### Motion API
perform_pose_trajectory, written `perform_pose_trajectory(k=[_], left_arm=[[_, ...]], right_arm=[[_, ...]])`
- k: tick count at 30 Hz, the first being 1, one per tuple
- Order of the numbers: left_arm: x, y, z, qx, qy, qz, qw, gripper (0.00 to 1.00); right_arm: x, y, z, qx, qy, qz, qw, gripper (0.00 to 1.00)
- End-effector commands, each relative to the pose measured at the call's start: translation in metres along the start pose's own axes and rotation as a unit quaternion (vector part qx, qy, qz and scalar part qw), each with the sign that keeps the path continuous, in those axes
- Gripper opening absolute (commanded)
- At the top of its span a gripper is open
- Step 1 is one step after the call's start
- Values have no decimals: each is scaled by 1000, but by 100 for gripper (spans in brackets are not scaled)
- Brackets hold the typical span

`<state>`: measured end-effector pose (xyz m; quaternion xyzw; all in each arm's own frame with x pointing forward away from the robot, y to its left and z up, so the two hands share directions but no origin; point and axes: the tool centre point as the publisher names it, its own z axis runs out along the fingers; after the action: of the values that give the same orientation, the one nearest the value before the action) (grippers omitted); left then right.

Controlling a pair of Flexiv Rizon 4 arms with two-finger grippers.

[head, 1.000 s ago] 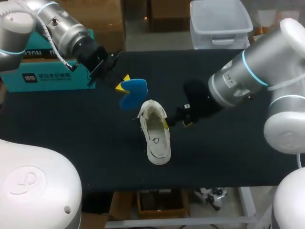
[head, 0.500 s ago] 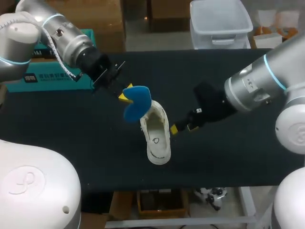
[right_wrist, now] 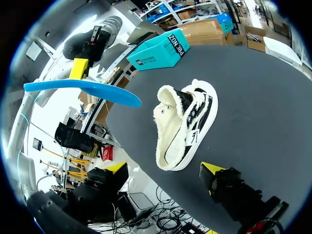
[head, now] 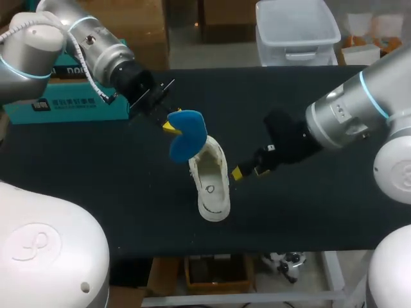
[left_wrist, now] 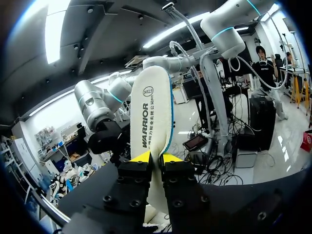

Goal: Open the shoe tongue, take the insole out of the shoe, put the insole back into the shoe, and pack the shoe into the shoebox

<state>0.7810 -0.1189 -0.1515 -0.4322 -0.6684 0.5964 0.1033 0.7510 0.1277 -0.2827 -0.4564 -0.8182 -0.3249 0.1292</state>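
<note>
The left gripper (head: 168,124) pinches the blue insole (head: 187,136) in the air above the shoe (head: 212,183). The right gripper (head: 246,172) hangs open beside it.

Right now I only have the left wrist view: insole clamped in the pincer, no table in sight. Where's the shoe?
Observer: The shoe sits sole-down mid-table, opening up. The insole hangs in the air at its far end, not inside it.
Operator: Is the other arm holding the shoe?
Observer: No. The right pincer is open beside the shoe and grips nothing.
Operator: And the box?
Observer: The teal shoebox stands at the table's far left edge, behind your arm.
</note>
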Motion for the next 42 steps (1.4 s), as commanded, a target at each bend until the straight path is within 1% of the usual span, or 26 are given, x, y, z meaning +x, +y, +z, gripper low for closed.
perform_pose_trajectory(k=[1,2,3,4,5,6,7,9,10,11,14,18,19,22,26,30,31,34,35,36,42], left_arm=[[0,1,0,2,-1,1,1000,0],[-1,0,-1,7,-7,-3,1000,0],[-3,0,-4,29,-8,-8,1000,0],[-5,0,-6,50,-5,-16,999,0],[-5,1,-7,56,-8,-18,998,0],[-7,2,-9,80,-9,-25,996,0],[-7,3,-11,99,-2,-27,995,0],[-9,4,-13,123,-2,-38,992,0],[-10,5,-14,138,-2,-42,990,0],[-11,5,-15,150,-1,-47,988,0],[-14,6,-16,172,-4,-60,983,0],[-16,3,-13,174,-1,-64,983,0],[-16,1,-12,174,1,-63,983,0],[-17,-2,-10,181,3,-60,982,0],[-19,-6,-6,194,11,-62,979,0],[-22,-9,-2,196,16,-66,978,0],[-23,-9,-1,195,14,-70,978,0],[-25,-10,0,208,17,-85,974,0],[-26,-10,0,215,11,-92,972,0],[-27,-10,0,224,15,-95,970,0],[-28,-12,-2,245,4,-106,964,0]], right_arm=[[2,-3,-1,-2,0,-1,1000,100],[2,-3,-1,-2,0,-1,1000,100],[2,-3,-1,-2,0,-1,1000,100],[-2,-1,-2,-16,17,-1,1000,100],[-2,0,-2,-18,22,-1,1000,100],[-3,2,-1,-24,34,-4,999,100],[-2,2,0,-23,35,-10,999,100],[-1,2,0,-25,38,-14,999,100],[0,2,-1,-32,45,-21,998,100],[1,1,-4,-47,61,-30,997,100],[2,-1,-7,-73,92,-38,992,100],[0,-2,-3,-80,111,-16,990,100],[-1,-2,-1,-85,115,4,990,100],[1,0,3,-80,115,23,990,100],[5,2,8,-96,145,27,984,100],[5,0,14,-104,151,36,982,100],[6,0,15,-111,154,42,981,100],[8,-3,17,-114,153,43,981,100],[10,-4,17,-116,158,41,980,100],[10,-4,18,-116,157,40,980,100],[14,-8,18,-145,169,4,975,100]])
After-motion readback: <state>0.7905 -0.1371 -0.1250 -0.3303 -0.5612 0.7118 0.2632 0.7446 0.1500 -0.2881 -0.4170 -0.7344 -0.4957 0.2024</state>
